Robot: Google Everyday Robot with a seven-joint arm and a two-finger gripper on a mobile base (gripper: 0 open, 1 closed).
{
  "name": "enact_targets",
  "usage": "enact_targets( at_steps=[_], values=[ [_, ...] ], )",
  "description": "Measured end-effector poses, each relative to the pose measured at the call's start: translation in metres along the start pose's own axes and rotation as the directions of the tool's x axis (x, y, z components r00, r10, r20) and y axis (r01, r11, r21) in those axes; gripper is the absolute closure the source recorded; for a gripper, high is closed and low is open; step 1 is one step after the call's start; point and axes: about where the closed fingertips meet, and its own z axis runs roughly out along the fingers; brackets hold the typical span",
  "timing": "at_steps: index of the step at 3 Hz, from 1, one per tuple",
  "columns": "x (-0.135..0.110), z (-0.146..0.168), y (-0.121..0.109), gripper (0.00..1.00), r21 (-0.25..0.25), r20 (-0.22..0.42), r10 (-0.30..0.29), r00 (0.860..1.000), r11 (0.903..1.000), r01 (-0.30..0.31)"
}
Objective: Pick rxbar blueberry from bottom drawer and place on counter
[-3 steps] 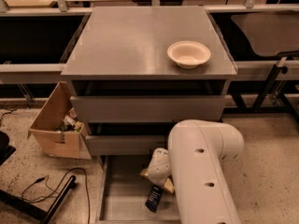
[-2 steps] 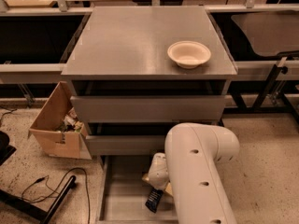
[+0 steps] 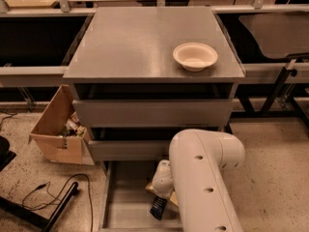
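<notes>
We see the gripper (image 3: pixel 159 191) low over the floor of the bottom drawer (image 3: pixel 125 211), which is pulled out, and it sits toward that drawer's right side. It is open just above the rxbar blueberry (image 3: pixel 158 208). The dark wrapper's upper end is hidden under the gripper, and the rest lies tilted on the bottom drawer's floor. The white arm (image 3: pixel 203 187) covers the bottom drawer's right wall. Above the bottom drawer, past two drawers with tall fronts (image 3: pixel 149 112), lies the counter (image 3: pixel 135 42). It carries a white bowl (image 3: pixel 195 56) over the bottom drawer's right side. A cardboard box (image 3: pixel 53 129) stands left of the bottom drawer.
</notes>
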Motion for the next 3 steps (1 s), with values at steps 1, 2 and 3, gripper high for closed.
enact_targets(
  at_steps=[1,2,3],
  values=[
    [-0.017,0.027,-0.006,0.00,0.011,0.034,-0.038,0.999,0.9992,0.037],
    [-0.031,0.059,-0.008,0.08,0.012,0.060,-0.074,0.995,0.9972,0.073],
    [-0.038,0.083,-0.006,0.23,-0.003,0.075,-0.076,0.994,0.9971,0.077]
  ],
)
